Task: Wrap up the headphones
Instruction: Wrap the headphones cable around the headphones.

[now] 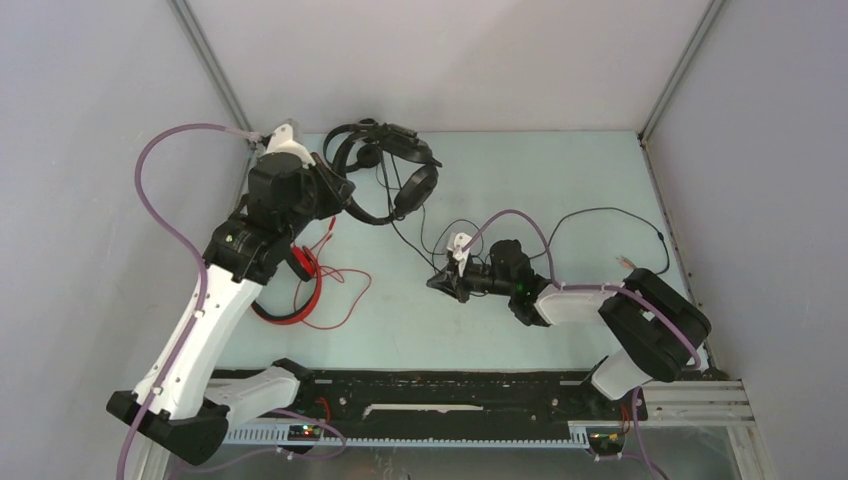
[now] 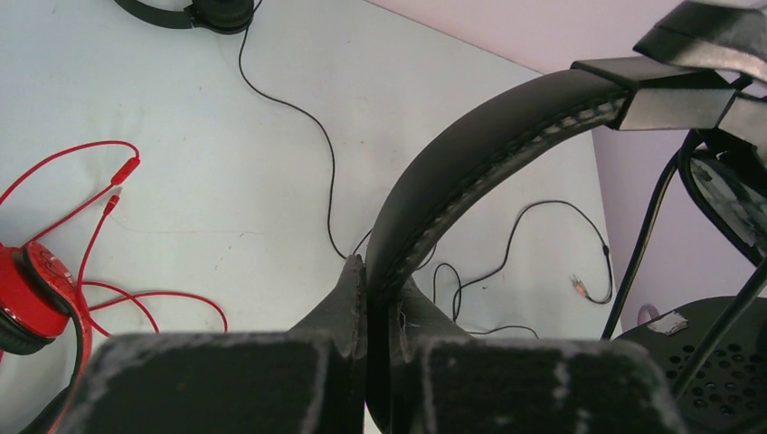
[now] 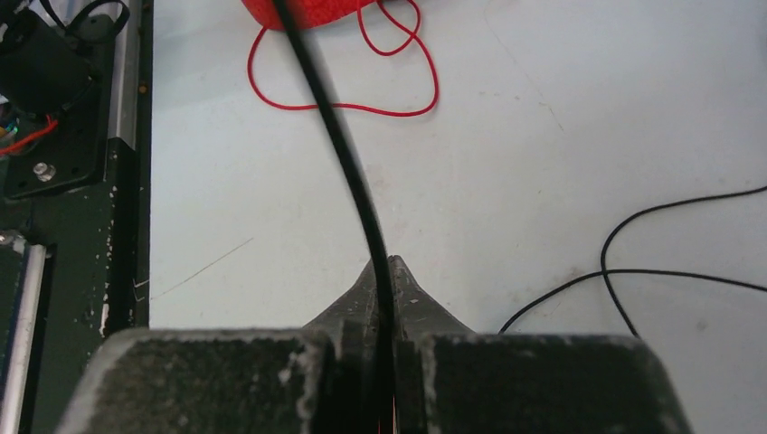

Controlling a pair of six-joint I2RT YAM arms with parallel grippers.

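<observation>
Headphones [image 1: 418, 185], upper centre: probably light, stiff padded band [image 2: 470, 154] pinched in left gripper [image 2: 366, 271]; thin, limp cable [image 3: 348, 154], likely slippery, pinched in right gripper [image 3: 384, 271].

The black headband [image 2: 470, 172] looks like stitched leatherette with a soft sheen. The red cup [image 2: 32, 289] is glossy plastic. The black cable [image 3: 348, 154] is smooth and rubbery. The left fingers [image 2: 339, 312] are matt, grainy, scuffed whitish. The table [image 2: 226, 181] is smooth, matt, faintly scratched.
</observation>
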